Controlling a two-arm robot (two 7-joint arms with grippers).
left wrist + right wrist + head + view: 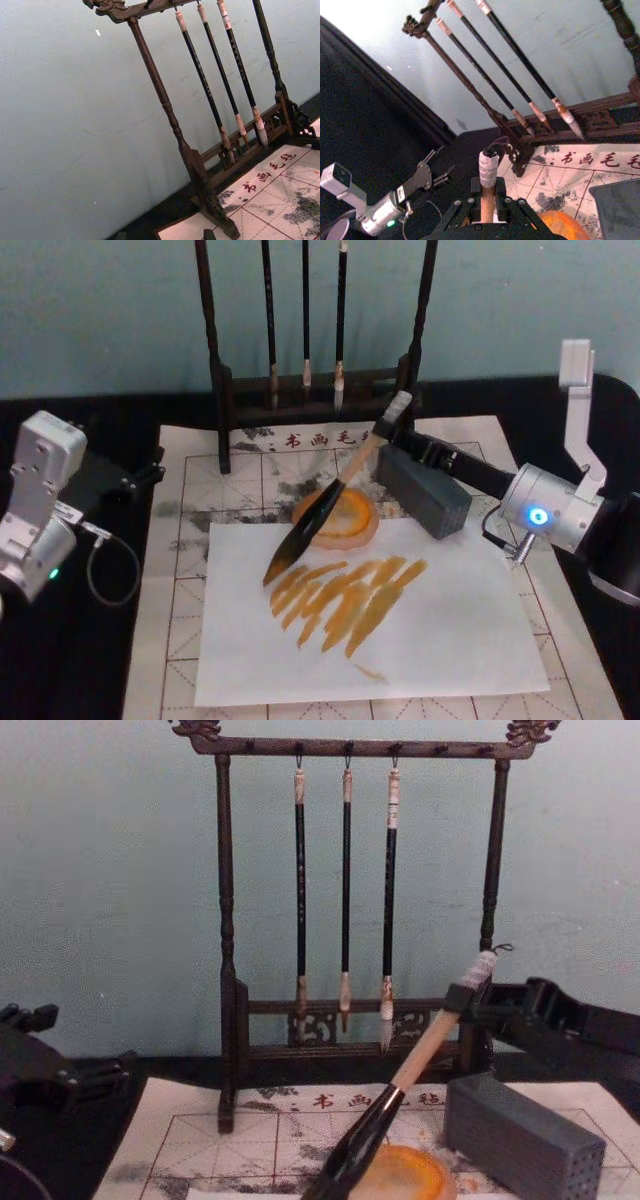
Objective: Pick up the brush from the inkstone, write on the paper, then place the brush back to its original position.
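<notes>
The black table carries the paper, a red-gridded sheet with grey smudges that runs from the near edge to the far edge. A plain white sheet lies over its near half. At the far edge stands a dark brush rack with three thin brushes hanging from it. The left gripper is parked near the left edge, fingers spread and empty. The right gripper reaches in from the right edge and is clamped on the brush high on its pale handle, just below the whitish cap. A grey block lies beneath that arm, beside the inkstone. The inkstone is a small orange dish sitting at the white sheet's far edge. The brush slants down over the dish, its dark tip at the sheet's far left corner beside the orange-brown strokes. Whether the tip touches the sheet cannot be told. The brush is probably light, with a stiff handle and a soft, wet tip that gives under pressure. Held this high, small wrist turns likely swing the tip widely, and the round shaft might twist in the jaws. For the return, the shallow dish looks easy to nudge, so a gentle lay-down seems wise.
</notes>
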